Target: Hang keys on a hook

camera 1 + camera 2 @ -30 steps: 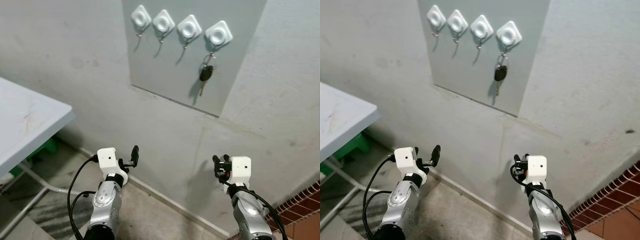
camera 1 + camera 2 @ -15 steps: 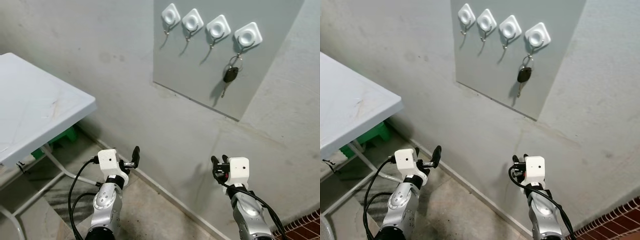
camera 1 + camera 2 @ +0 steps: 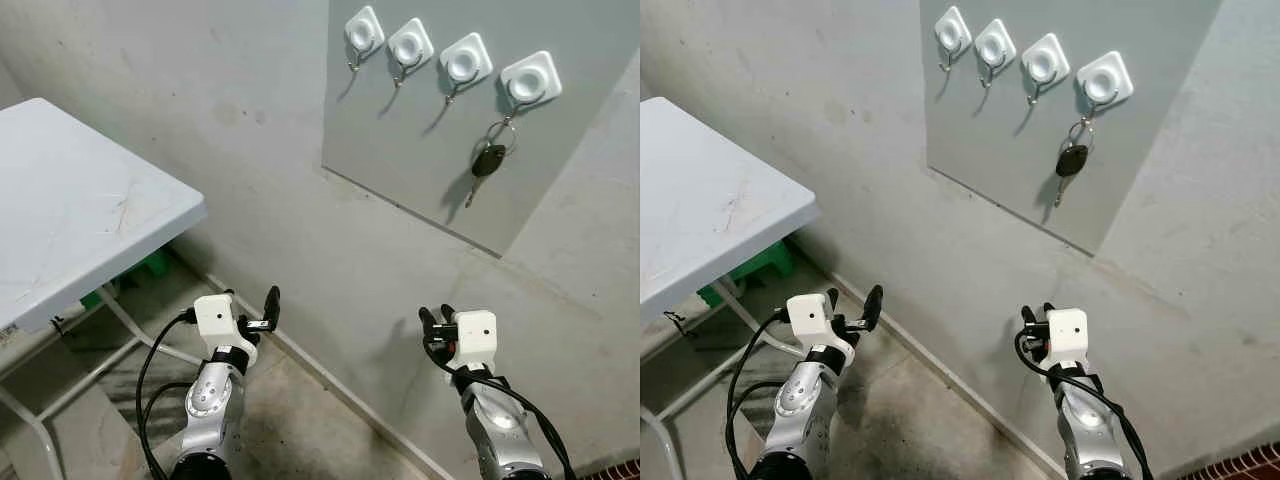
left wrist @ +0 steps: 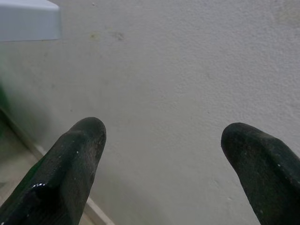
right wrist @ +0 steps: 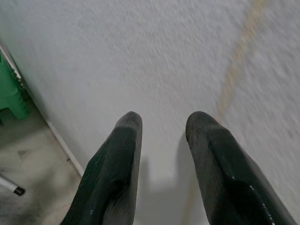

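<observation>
**Key's on the last hook, both pincers empty**

So the key (image 3: 487, 162) is a single one with a chunky black plastic head and a thin metal blade pointing down, hung by a silver ring. It dangles from the hook (image 3: 530, 77) at the far end of a row of four white diamond-shaped hooks, up around 1 o'clock in the left eye view. The other three hooks (image 3: 417, 45) have nothing on them, just little metal prongs. All four sit on a smooth grey panel (image 3: 420, 150) fixed to the rough grey wall (image 3: 250, 130). The key throws a soft shadow onto the panel just beside itself.

Down low, the left pincer (image 3: 270, 305) sits at about 7 o'clock and the right pincer (image 3: 432, 322) at about 5 o'clock, both well below the key and well apart from it, held near the wall.

The head views give the whole layout, including the white desk (image 3: 70, 220) at 9 o'clock with a green stool (image 3: 755, 265) tucked under it. The wrist views add finger detail: the left wrist view shows the left pincer's fingers (image 4: 70, 164) spread wide with bare wall between them and the desk corner (image 4: 30, 18). The right wrist view shows its fingers (image 5: 117, 164) only a little apart, pinching nothing, with a bit of green stool (image 5: 9, 89) and floor (image 5: 33, 187).
</observation>
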Robot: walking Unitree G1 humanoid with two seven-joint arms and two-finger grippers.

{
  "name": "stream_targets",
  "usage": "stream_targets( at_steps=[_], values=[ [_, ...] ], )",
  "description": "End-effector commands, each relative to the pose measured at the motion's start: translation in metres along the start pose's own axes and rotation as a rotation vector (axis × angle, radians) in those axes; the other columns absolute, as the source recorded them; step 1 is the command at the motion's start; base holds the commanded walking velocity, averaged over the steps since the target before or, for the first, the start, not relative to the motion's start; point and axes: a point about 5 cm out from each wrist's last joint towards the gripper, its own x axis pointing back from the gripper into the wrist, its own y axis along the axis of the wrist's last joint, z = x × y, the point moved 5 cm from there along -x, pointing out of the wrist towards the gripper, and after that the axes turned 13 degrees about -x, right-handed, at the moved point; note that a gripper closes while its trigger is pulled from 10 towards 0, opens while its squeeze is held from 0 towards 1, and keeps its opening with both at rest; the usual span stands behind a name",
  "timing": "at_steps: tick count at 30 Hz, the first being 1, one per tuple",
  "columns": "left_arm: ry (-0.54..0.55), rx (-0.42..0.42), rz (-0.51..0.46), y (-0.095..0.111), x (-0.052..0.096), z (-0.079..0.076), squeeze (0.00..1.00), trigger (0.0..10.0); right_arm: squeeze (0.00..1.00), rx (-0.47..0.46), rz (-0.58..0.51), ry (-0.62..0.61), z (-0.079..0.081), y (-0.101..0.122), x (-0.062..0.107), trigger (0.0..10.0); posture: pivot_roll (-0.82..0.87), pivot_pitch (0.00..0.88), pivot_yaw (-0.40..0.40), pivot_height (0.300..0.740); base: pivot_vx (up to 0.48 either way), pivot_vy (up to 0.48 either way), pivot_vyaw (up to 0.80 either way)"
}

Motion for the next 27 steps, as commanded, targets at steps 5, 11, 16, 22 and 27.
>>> stream_targets(
  at_steps=[5,11,16,22,27],
  values=[
    [0.008,-0.003,-0.012,0.0027,-0.0006,0.0012,0.0,10.0,0.0,0.009,-0.022,0.027,0.0044,0.0068,-0.0042,10.0,0.01,0.0,-0.043,0.74,0.0,0.0,0.8],
    [0.006,-0.008,-0.019,0.004,-0.0008,0.0006,0.0,10.0,0.0,0.01,-0.031,0.035,0.0059,0.0093,-0.0049,10.0,0.0,0.0,-0.043,0.74,0.0,0.0,0.8],
    [0.004,-0.004,-0.025,0.0051,-0.001,-0.0004,0.0,10.0,0.0,0.013,-0.035,0.045,0.0067,0.0105,-0.005,10.0,0.0,0.0,-0.045,0.74,0.0,0.0,0.8],
    [0.003,-0.007,-0.029,0.0061,-0.0013,-0.0014,0.0,10.0,0.0,0.016,-0.031,0.052,0.0072,0.0093,-0.0038,10.0,0.01,0.0,-0.047,0.74,0.0,0.0,0.8],
    [0.002,-0.007,-0.034,0.007,-0.001,-0.002,0.0,10.0,0.0,0.016,-0.031,0.059,0.0084,0.0091,-0.0035,10.0,0.01,0.0,-0.051,0.74,0.0,0.0,0.8]
  ],
)
